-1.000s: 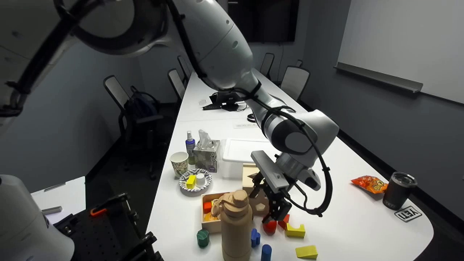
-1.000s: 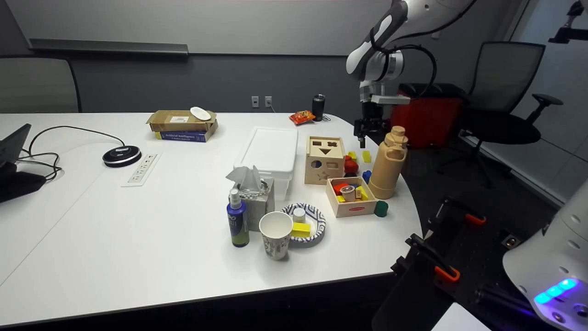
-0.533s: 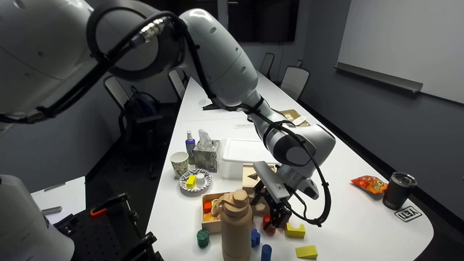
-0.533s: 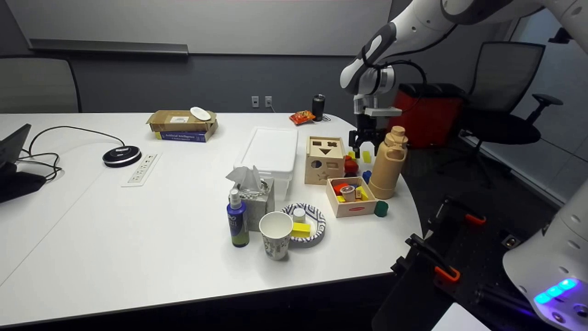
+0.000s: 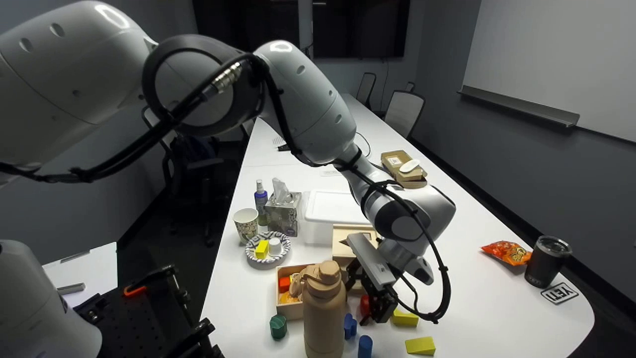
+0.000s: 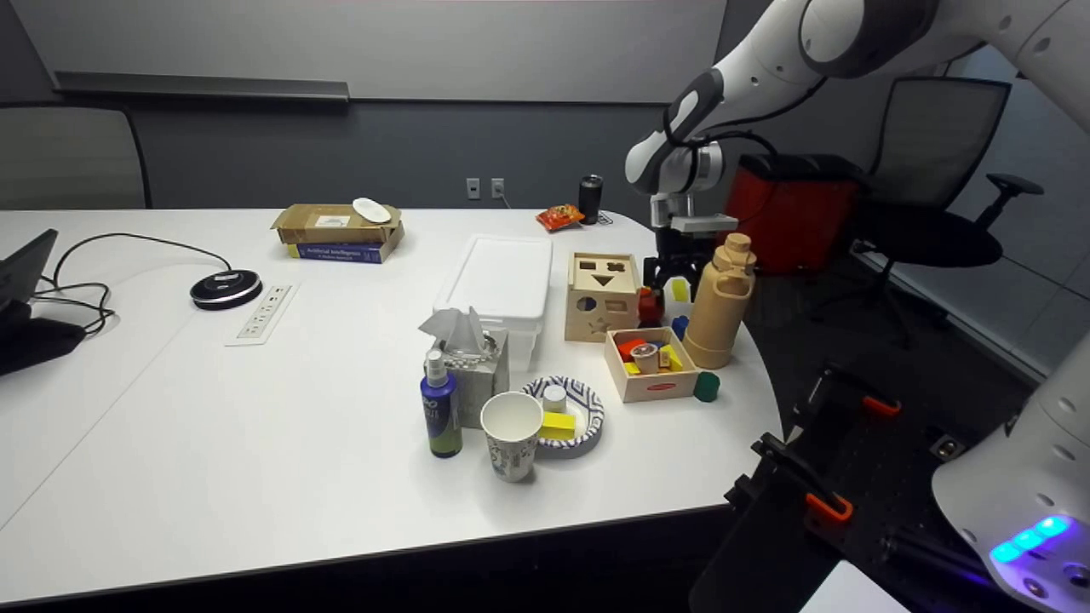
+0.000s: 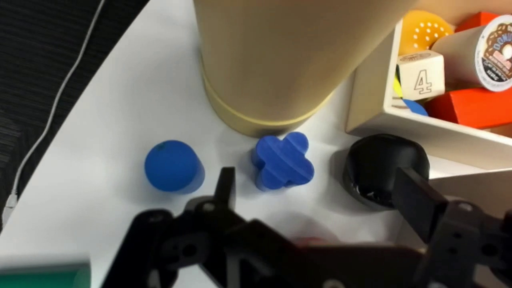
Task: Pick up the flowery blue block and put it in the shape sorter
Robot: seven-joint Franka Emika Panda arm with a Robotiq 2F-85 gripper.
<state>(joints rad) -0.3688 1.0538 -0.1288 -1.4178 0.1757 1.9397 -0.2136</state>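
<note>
I read "YETI" on a sticker [image 5: 559,293], "Artificial Intelligence" on a book [image 6: 341,253], "4" on a cube [image 7: 421,76]. My gripper [image 7: 316,180] is spread wide, contact with a black object [image 7: 382,160] unclear. The blue flower-shaped block [image 7: 285,161] stands on the table [image 7: 128,112] beside a tan bottle [image 7: 276,60].

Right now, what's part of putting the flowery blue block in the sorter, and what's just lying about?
For the job: flowery blue block, shape sorter, open claw.
Lying about: tan bottle, patterned plate, tissue box, spray bottle, orange packet.
</note>
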